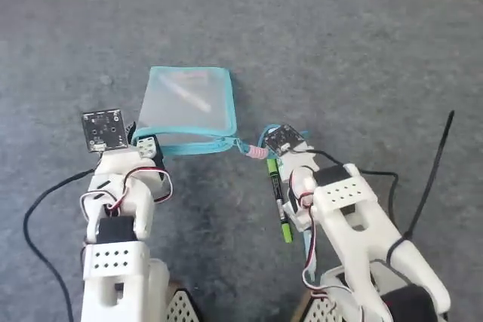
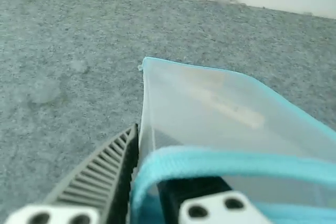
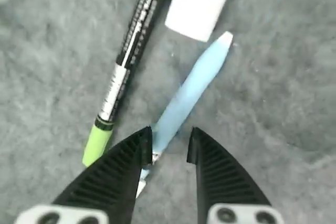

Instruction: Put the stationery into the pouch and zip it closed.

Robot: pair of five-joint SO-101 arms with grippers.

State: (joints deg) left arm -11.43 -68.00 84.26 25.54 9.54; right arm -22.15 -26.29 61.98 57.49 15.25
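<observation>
Left arm: is standing at the lower left of the high view, reaching up toward the pouch.
Left gripper (image 1: 147, 143): is sitting at the pouch's near left corner, its fingers clamping the teal zip edge between them.
Pouch (image 1: 189, 107): is lying flat on the grey table (image 1: 362, 58), left of centre in the high view; clear walls, teal trim, zip edge facing the arms.
Pale stick (image 1: 189, 96): is showing through the pouch wall.
Zip pull (image 1: 257, 152): pink, is lying at the pouch's near right corner, just beside the right arm's tip.
Green pen (image 1: 278, 201): is lying on the table right of centre, alongside the right arm.
Right gripper (image 3: 169, 139): is down at the table with fingers apart, straddling one end of the light-blue pen (image 3: 190, 85).
White-and-teal item (image 3: 199, 3): is lying beside the green pen, at the light-blue pen's far end.
</observation>
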